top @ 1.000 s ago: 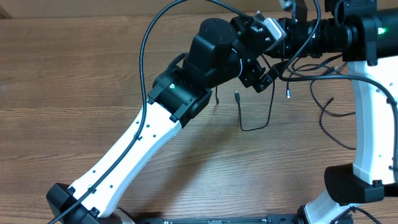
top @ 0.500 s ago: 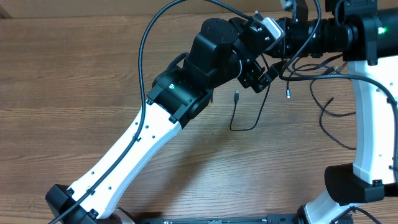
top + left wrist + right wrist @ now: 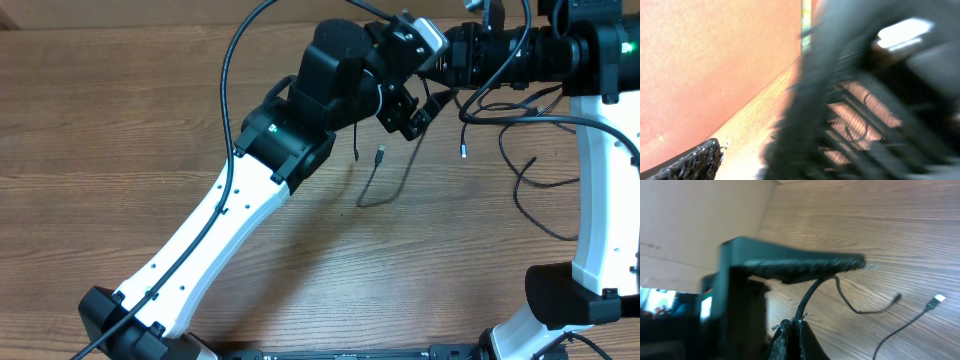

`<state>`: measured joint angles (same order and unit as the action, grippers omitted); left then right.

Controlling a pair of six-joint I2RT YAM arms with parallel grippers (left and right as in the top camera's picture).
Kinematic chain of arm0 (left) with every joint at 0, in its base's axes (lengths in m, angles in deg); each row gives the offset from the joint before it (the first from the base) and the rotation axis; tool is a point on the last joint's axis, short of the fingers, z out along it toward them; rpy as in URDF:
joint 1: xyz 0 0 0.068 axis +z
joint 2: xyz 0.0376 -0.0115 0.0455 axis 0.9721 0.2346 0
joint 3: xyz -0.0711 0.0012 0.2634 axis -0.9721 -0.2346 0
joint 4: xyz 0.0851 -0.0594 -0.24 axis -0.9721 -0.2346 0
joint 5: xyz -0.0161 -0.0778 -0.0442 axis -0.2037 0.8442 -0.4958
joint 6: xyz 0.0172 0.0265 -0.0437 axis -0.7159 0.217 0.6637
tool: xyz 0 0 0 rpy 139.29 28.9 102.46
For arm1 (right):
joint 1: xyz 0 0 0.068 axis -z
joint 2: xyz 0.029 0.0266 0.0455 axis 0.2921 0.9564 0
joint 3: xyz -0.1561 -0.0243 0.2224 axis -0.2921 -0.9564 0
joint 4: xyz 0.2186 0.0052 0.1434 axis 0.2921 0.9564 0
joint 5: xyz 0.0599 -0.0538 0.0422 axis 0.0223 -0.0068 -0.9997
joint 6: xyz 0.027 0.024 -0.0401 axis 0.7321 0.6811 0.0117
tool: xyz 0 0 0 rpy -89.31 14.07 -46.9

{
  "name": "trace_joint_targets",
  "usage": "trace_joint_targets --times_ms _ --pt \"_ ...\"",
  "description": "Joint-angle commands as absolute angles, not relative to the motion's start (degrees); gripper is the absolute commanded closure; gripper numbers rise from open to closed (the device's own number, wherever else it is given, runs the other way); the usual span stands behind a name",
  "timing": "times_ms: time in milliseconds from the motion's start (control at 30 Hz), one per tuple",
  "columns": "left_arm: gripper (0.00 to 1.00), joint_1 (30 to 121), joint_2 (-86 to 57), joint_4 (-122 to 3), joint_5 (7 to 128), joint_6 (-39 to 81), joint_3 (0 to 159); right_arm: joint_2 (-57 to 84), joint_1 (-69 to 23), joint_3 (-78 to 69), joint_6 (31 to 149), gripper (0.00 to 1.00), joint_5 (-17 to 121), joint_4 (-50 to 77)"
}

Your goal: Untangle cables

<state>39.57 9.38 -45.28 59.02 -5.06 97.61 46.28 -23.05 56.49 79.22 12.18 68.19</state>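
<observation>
Right wrist: right gripper (image 3: 792, 326) clamped on a cable (image 3: 807, 297) rising from its tips.
Overhead: left gripper (image 3: 412, 108) wide, cables (image 3: 381, 155) looping just beside it.
Surface: wood table (image 3: 100, 120).
Room: beige wall (image 3: 690, 215).

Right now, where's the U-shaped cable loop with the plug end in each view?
Overhead: cable loop near centre.
Left wrist: too blurred to tell.
Right wrist: lower right of centre, seemingly running from the right gripper pinch.
Shared landmark: wood-grain table.

Overhead looking down on table (image 3: 90, 130), 2 wrist views angled from high above it
</observation>
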Motion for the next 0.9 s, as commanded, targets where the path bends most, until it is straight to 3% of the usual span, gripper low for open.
trace_joint_targets --times_ms 0,633,733,867 --pt "0.00 41.6 10.5 -44.9 59.3 -2.3 96.9 44.8 -23.0 57.8 78.8 0.96 7.1 68.1" --pt "0.01 42.0 10.5 -46.8 58.2 -2.6 96.9 44.8 -23.0 57.8 78.8 0.96 7.1 67.0" --pt "0.20 42.0 10.5 -47.6 57.7 -2.6 96.9 44.8 -23.0 57.8 78.8 0.96 7.1 67.0" --pt "0.59 42.0 10.5 -47.8 57.6 -2.6 96.9 44.8 -23.0 57.8 78.8 0.96 7.3 66.8"
